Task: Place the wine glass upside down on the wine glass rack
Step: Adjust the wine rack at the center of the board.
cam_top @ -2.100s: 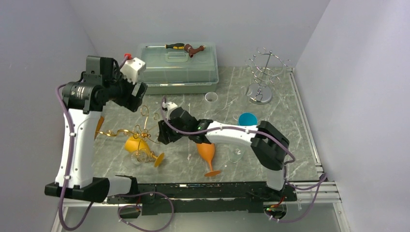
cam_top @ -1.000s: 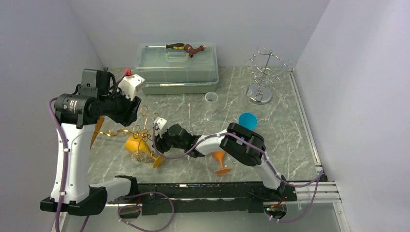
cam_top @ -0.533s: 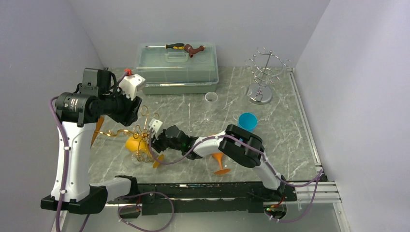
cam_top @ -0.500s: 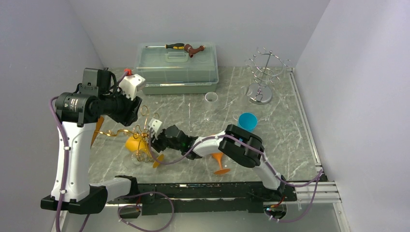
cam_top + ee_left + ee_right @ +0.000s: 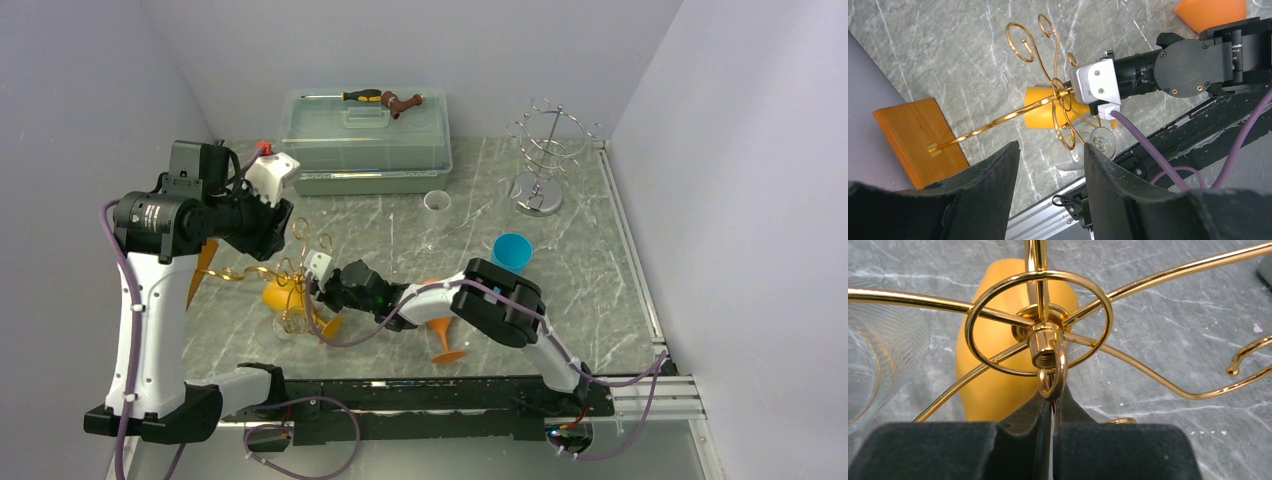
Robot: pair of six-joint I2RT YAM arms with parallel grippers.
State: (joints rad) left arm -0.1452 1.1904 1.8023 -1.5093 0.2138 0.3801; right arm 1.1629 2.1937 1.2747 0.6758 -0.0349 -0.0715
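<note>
- The counter (image 5: 400, 230) is grey stone-patterned with pale veins. Plain lilac-grey walls close it in on the left, back and right, and a metal rail (image 5: 630, 260) runs along its right edge.
- The gold wine glass rack (image 5: 290, 270) lies tipped on its side at the left of the counter, with its wooden base (image 5: 918, 137) up on edge towards the left wall.
- The right tool (image 5: 1052, 400) is pressed together on the small ring (image 5: 1052, 372) at the rack's top end.
- The left tool (image 5: 1050, 185) hangs above the rack with its fingers apart, holding nothing.
- A yellow wine glass (image 5: 278, 297) lies on its side under the rack's hooks, and a clear wine glass (image 5: 1073, 150) lies just beside it, nearer the front edge.
- An orange wine glass (image 5: 437, 325) is partly hidden under the right arm.
- A blue cup (image 5: 512, 248) sits right of centre.
- At the back stand a clear lidded box (image 5: 368, 145) with a screwdriver (image 5: 350, 96) on top and, in the right corner, a silver wire rack (image 5: 545, 150).
</note>
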